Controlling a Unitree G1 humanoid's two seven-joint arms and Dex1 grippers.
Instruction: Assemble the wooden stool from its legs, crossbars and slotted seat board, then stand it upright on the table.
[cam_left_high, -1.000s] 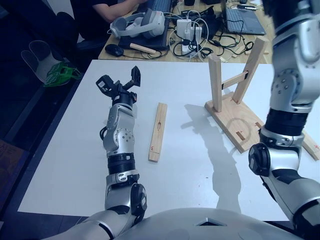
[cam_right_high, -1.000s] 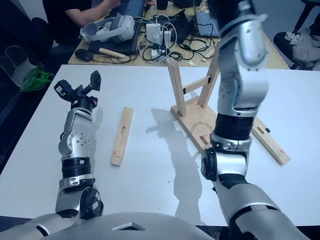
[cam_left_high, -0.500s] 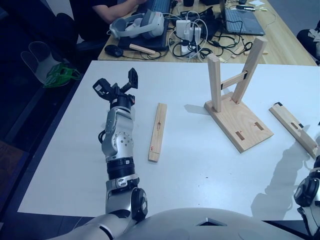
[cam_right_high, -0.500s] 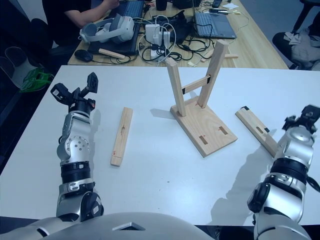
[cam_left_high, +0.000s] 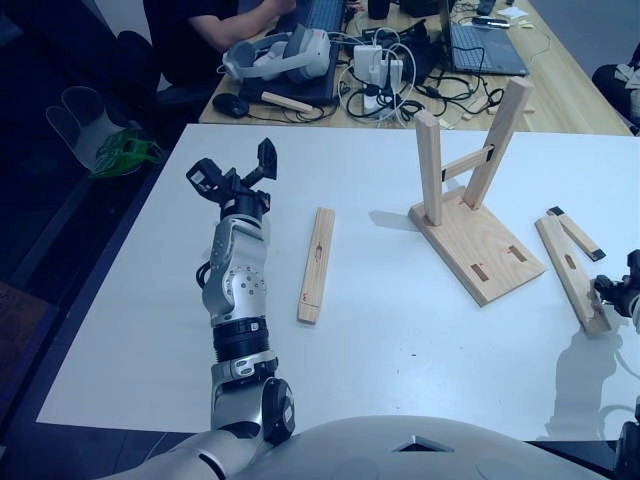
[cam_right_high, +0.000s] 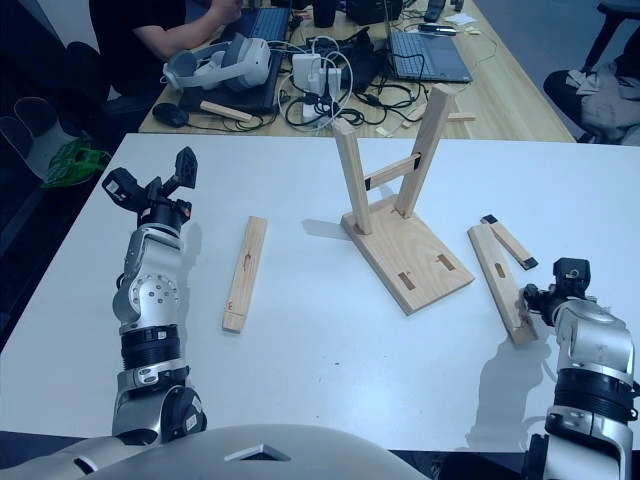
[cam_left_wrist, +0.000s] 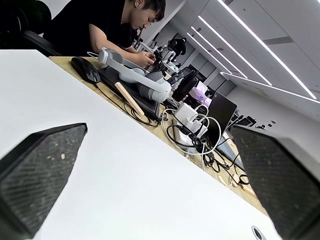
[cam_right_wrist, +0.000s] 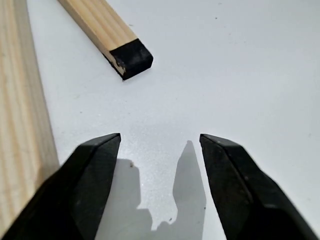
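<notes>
While the right gripper (cam_right_wrist: 160, 142) is down at table level at the lower right of the frame, fingers spread and empty, a loose leg (cam_right_high: 498, 282) is seen lying flat just beside it toward the centre, its long axis pointing up-frame past the seat board (cam_right_high: 415, 252); the left gripper (cam_right_high: 150, 178), also spread, is far off at upper left.

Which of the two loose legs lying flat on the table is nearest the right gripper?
The leg right of the seat board, its near end beside the right gripper. The other loose leg lies left of the board, nearer the left arm.
</notes>
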